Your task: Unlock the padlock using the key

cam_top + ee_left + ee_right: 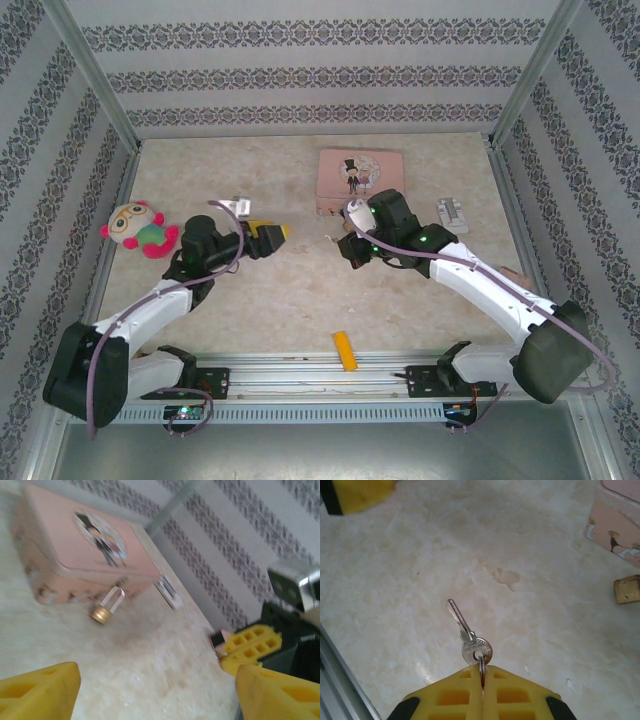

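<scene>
We see the right gripper [482, 674] closed, its yellow fingers pinching the small ring threaded through the head of the key [469, 632]. The key's blade points away from the fingers, over the marble-pattern table [410, 565]; we cannot tell whether it touches the surface. The padlock [106, 609] sits on the table, brass body down, its thin shackle standing up in front of the pink picture tin [75, 550]. The left gripper [157, 685] is open, its fingers well apart, and faces the padlock. In the top view, a plush toy [138, 230] lies at the left, and a yellow bar [344, 350] lies at the near edge.
</scene>
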